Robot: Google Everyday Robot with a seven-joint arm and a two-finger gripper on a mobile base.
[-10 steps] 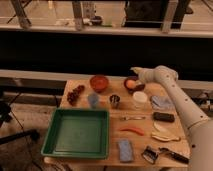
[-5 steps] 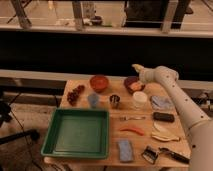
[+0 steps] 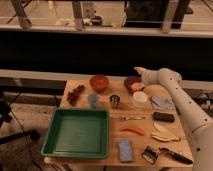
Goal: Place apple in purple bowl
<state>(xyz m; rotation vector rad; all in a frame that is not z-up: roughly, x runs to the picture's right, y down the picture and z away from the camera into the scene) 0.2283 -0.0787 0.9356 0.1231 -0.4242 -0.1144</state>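
Observation:
The purple bowl (image 3: 131, 82) stands at the back of the wooden table (image 3: 105, 114), right of centre. A reddish-orange apple (image 3: 137, 87) lies in it, at its right side. My gripper (image 3: 138, 71) hangs just above the bowl's back right rim, clear of the apple. The white arm (image 3: 177, 95) reaches in from the right.
An orange bowl (image 3: 99, 81), grapes (image 3: 75, 94), a blue cup (image 3: 93, 99), a metal cup (image 3: 115, 101) and a white cup (image 3: 140, 98) stand near the bowl. A blue cloth (image 3: 161, 102) lies to the right. A green tray (image 3: 77, 132) fills the front left, and several small items lie at the front right.
My gripper has stayed up over the purple bowl, near its back right rim. The apple stays in the bowl.

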